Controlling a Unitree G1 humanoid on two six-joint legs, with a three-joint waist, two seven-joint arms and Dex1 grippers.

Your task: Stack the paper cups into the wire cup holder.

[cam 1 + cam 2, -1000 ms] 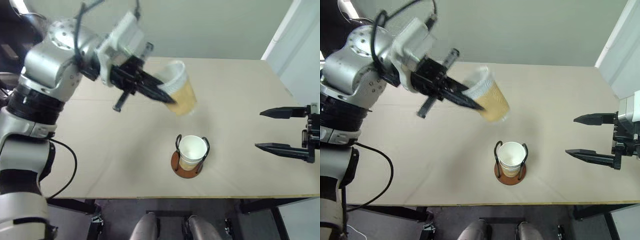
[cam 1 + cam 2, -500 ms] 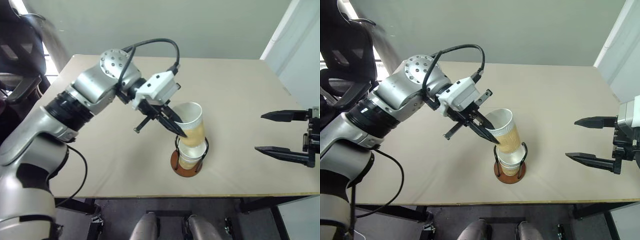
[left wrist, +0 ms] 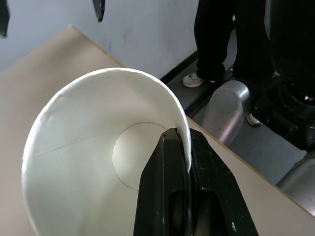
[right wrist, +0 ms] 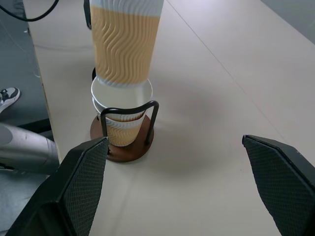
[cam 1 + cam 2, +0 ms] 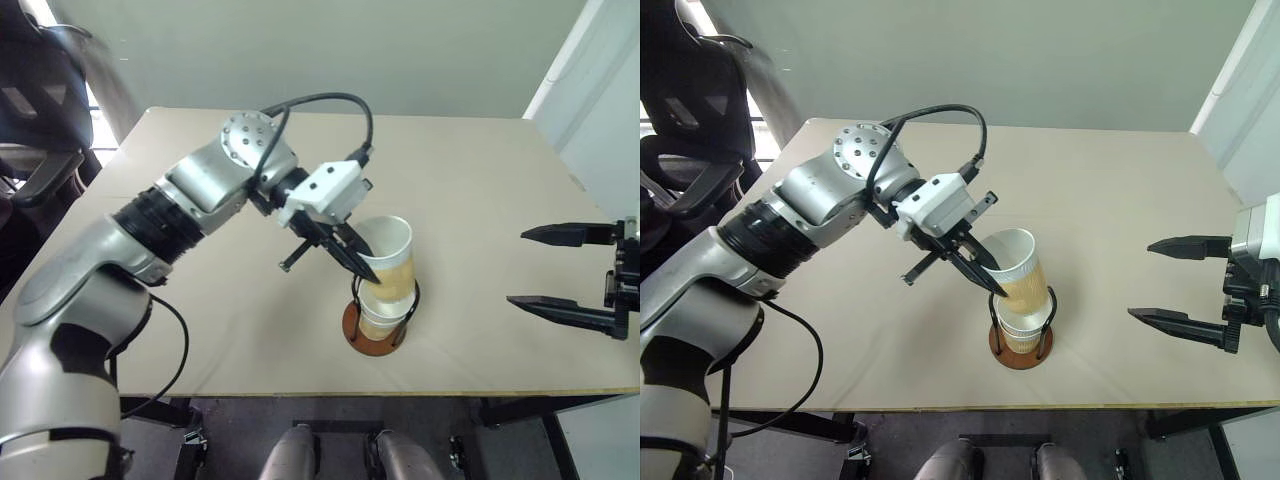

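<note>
Left gripper [image 5: 362, 268] pinched on top cup's [image 5: 388, 258] rim | cup tilted, its base in the cups [image 4: 121, 109] nested in holder [image 5: 375, 328] below gripper | right gripper [image 5: 548, 268] spread wide, empty, well apart from holder

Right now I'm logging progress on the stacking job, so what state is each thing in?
Held paper cup: upright, gripped by its rim, partly lowered into the cup beneath.
Cups in holder: two rims show, nested, seated upright.
Wire cup holder: upright on the table, loaded.
Left gripper: shut on the held cup's rim.
Right gripper: open, holding nothing, off to the side.
</note>
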